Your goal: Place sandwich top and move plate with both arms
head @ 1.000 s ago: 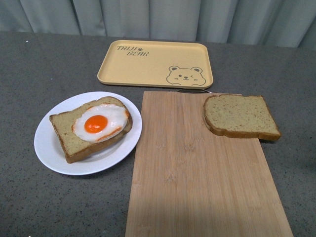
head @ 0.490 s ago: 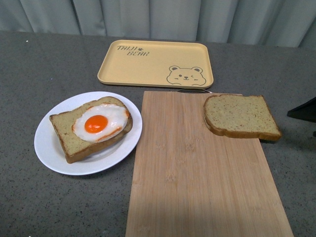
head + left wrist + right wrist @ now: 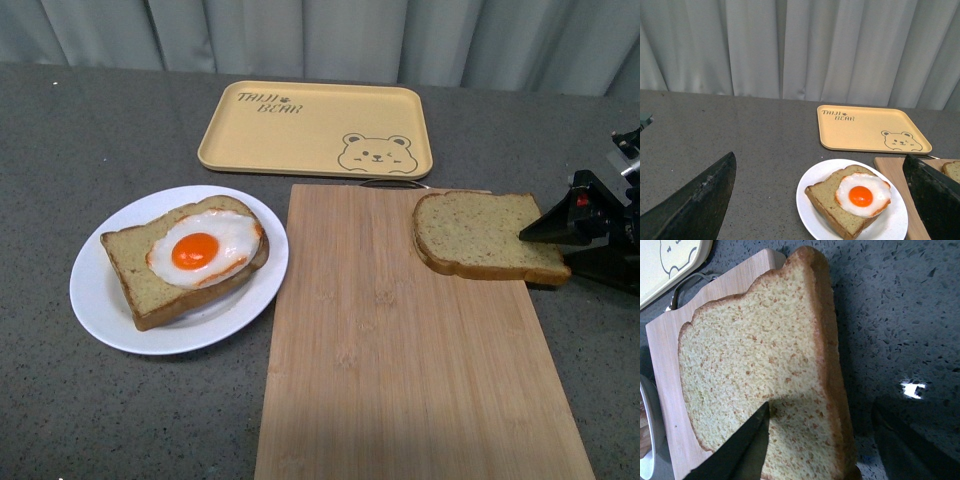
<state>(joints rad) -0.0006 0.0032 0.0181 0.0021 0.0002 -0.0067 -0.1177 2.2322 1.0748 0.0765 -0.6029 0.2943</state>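
Right wrist view: the black right gripper [image 3: 820,409] is seen partly open and closing, straddling one edge of the plain brown speckled bread slice [image 3: 755,365] laid on the rectangular wooden board [image 3: 662,370]. The black left gripper [image 3: 818,156] is opened, empty.

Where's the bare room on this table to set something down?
Free: the cutting board, nearer than the sandwich top; the whole yellow tray. Crowded: the plate, and the board's far right corner by the right gripper.
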